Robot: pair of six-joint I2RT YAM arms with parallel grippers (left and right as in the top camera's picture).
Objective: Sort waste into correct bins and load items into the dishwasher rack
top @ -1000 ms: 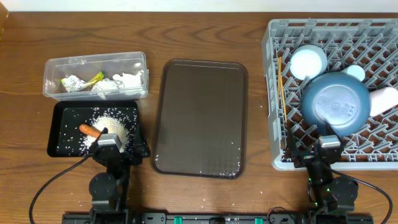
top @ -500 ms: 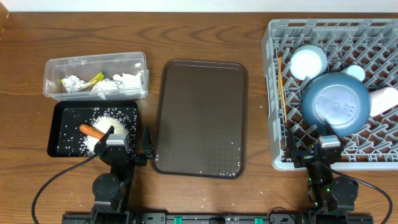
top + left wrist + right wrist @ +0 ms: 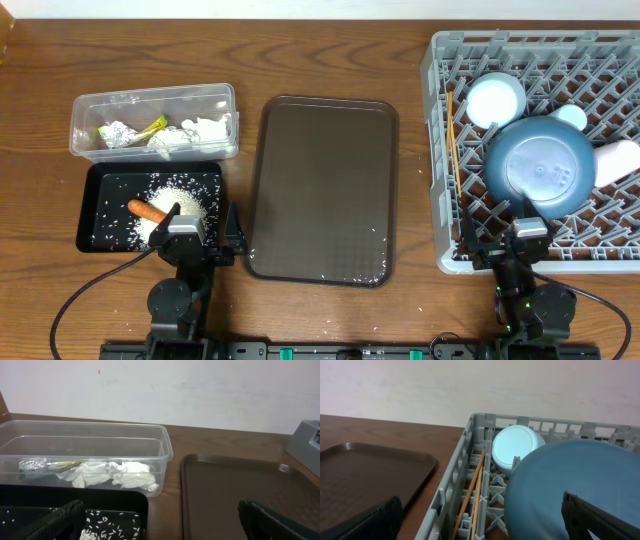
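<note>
L gripper (image 3: 160, 510) & R gripper (image 3: 481, 502) both wide, empty. Risk: L sits at black bin (image 3: 105, 185) edge, lower left; a bump may scatter rice (image 3: 180, 200).

Overhead, the dishwasher rack (image 3: 437, 120) ran off the right edge, cutting off a whitish cup (image 3: 618, 160) there. In the right wrist view, the large blue bowl (image 3: 560, 485) ran past the lower right corner.

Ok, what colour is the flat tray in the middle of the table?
The tray is dark brown; the overhead view shows it best.
</note>
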